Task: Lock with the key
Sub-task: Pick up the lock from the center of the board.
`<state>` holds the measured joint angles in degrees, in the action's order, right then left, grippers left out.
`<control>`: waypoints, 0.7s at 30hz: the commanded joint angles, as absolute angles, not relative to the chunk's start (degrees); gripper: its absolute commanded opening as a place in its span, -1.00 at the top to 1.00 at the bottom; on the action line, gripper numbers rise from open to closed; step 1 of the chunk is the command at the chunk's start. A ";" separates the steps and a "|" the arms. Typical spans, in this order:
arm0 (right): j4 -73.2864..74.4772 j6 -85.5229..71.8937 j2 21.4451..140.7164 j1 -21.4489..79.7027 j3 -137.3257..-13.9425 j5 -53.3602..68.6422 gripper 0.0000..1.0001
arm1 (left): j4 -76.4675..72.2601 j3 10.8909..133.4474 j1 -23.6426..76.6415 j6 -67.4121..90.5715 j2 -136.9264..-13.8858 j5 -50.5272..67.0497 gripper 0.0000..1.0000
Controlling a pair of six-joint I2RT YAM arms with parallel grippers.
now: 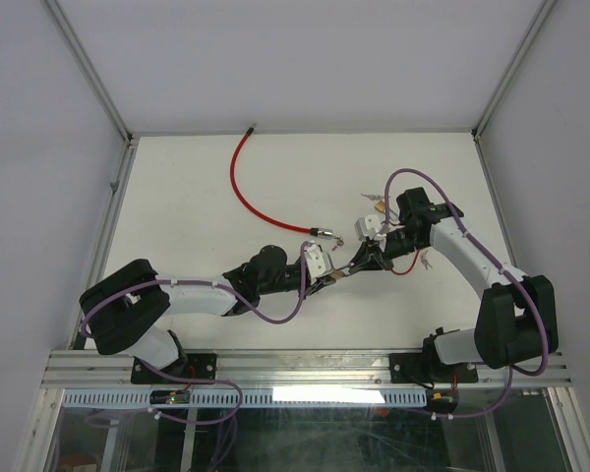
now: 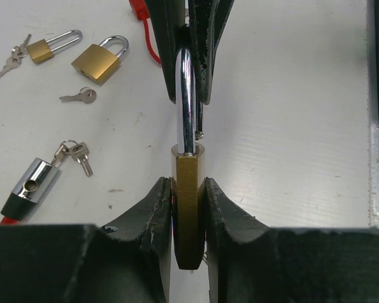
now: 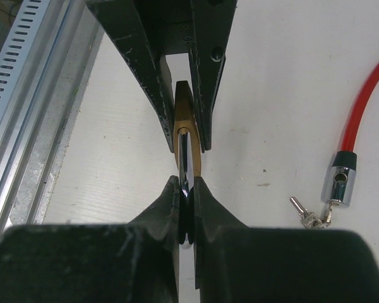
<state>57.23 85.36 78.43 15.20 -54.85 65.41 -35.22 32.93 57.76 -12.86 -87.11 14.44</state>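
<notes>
The brass padlock [image 2: 188, 214] hangs between the two arms, seemingly clear of the table [image 2: 290, 126]. The left tool [image 2: 188, 189] is clenched on its body; the right tool [image 2: 189, 98] is clenched on the chrome shackle [image 2: 186, 126] (one leg sits in the body and the other is mostly hidden, so I cannot tell if it is snapped home). Neither tool holds a key, and the keyhole is out of sight; a loose key [image 2: 83, 96] lies on the table well apart, near a spare padlock [image 2: 100, 61] and a cable lock [image 2: 31, 186]. By my judgement the task is early: the lock is braced; fetching the key, inserting it and turning it remain.
</notes>
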 commanded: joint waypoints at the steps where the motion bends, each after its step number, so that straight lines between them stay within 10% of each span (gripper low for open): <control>1: 57.44 87.37 76.55 15.40 -56.62 70.81 1.00 | -36.46 35.06 58.36 -14.48 -86.83 17.74 0.96; 6: 57.95 88.71 77.17 15.59 -56.03 70.66 0.99 | -37.89 33.16 58.12 -16.67 -86.60 19.30 1.00; 11: 57.95 91.80 78.88 15.56 -54.85 69.86 0.29 | -40.50 30.56 56.30 -17.49 -86.14 21.81 1.00; 21: 54.62 91.49 78.88 16.36 -52.56 69.52 0.19 | -45.41 26.77 55.95 -20.30 -86.04 21.59 1.00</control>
